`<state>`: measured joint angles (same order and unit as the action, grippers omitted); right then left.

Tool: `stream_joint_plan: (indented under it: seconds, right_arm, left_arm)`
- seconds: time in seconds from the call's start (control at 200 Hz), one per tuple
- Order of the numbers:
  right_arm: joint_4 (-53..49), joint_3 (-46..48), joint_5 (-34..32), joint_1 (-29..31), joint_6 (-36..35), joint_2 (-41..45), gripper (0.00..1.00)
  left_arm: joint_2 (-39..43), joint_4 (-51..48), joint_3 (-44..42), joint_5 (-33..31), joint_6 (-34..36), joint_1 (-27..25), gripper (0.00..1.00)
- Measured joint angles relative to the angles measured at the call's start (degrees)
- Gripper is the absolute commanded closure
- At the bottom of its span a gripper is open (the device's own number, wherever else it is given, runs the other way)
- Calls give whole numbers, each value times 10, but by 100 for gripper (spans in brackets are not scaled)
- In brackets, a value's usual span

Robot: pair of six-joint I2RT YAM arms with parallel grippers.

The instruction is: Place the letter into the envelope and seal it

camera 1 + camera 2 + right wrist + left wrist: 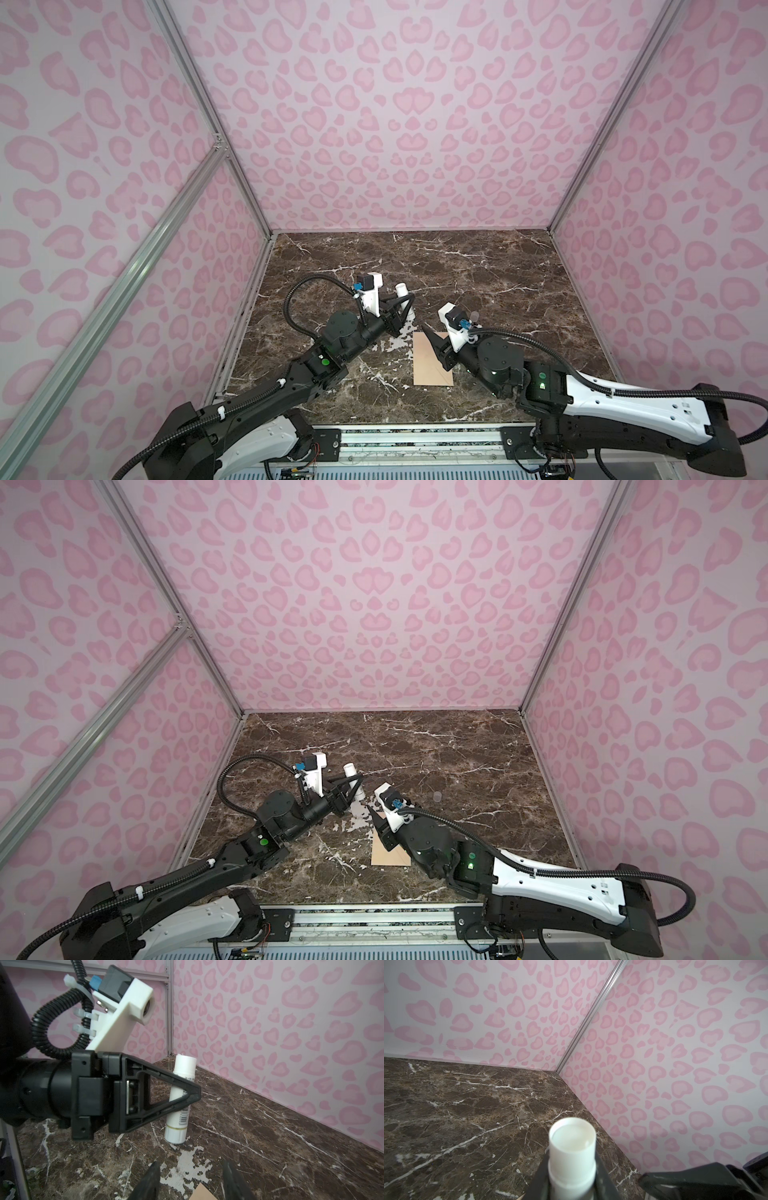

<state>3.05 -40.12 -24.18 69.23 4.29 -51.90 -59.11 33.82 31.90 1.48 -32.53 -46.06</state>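
A: Sealing step, I reckon. Envelope lies flat near centre, letter unseen, prob. inside. Right gripper high above it, jaws apart, empty.
B: Farther left, left gripper clamps glue stick. Next: glue onto flap.

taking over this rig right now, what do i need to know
Grippers: left gripper shut on the glue stick, held near upright, its top uncapped; right gripper open and empty over the far end of the envelope.
Things: the envelope lies flat on the table; the letter is not in view, likely inside it. A small clear cap lies past the right arm.
Done: probably the insertion; glue stick opened.
Left: glue the flap and press it shut; I cannot tell how the flap lies.
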Motion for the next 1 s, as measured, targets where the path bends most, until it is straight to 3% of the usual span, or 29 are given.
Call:
stream_joint_plan:
  seconds: [0.165, 0.345, 0.545, 0.725, 1.0]
  right_arm:
    - [20, 47, 142, -104, 27, 54, 52]
    - [112, 110, 341, -221, 116, 54, 51]
    - [258, 156, 514, -266, 220, 11, 47]
    - [328, 157, 601, -277, 268, -21, 47]
    - [369, 155, 643, -278, 292, -46, 54]
  left_arm:
    - [0, 6, 0, 40, -6, 19, 96]
    - [-26, 53, 7, 140, -21, 26, 96]
    - [-62, 115, 13, 222, -50, 26, 96]
    - [-76, 145, 17, 254, -65, 28, 96]
    - [-80, 160, 17, 268, -70, 28, 96]
